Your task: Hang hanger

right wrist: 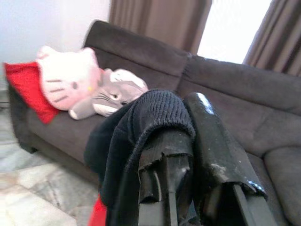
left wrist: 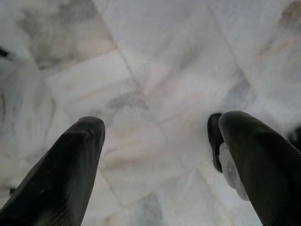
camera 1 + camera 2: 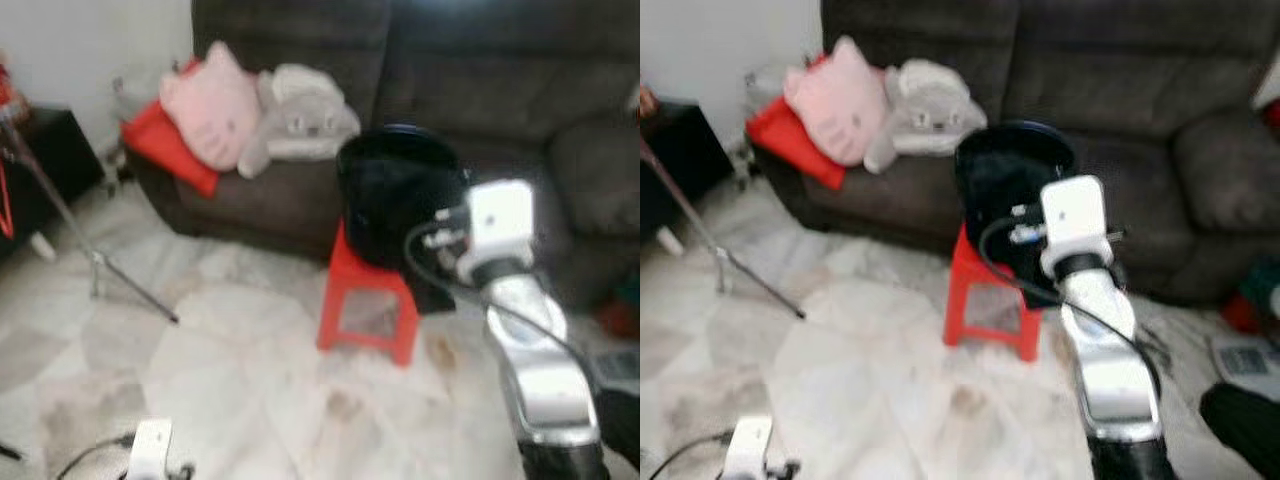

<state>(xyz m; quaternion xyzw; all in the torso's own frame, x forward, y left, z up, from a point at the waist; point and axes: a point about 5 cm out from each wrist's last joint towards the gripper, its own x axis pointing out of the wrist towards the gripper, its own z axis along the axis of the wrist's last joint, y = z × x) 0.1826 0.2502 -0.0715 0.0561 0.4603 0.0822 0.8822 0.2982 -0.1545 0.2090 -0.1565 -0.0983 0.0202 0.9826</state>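
Open marble floor fills the lower left and centre of the frame, free for passage. A red stool stands at centre against the dark sofa, which walls off the top. At left, a slanting tripod leg crosses the floor (thin, easily snagged).

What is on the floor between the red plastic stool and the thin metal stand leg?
In the left eye view, only bare pale marble floor lies between the red plastic stool and the thin metal stand leg.
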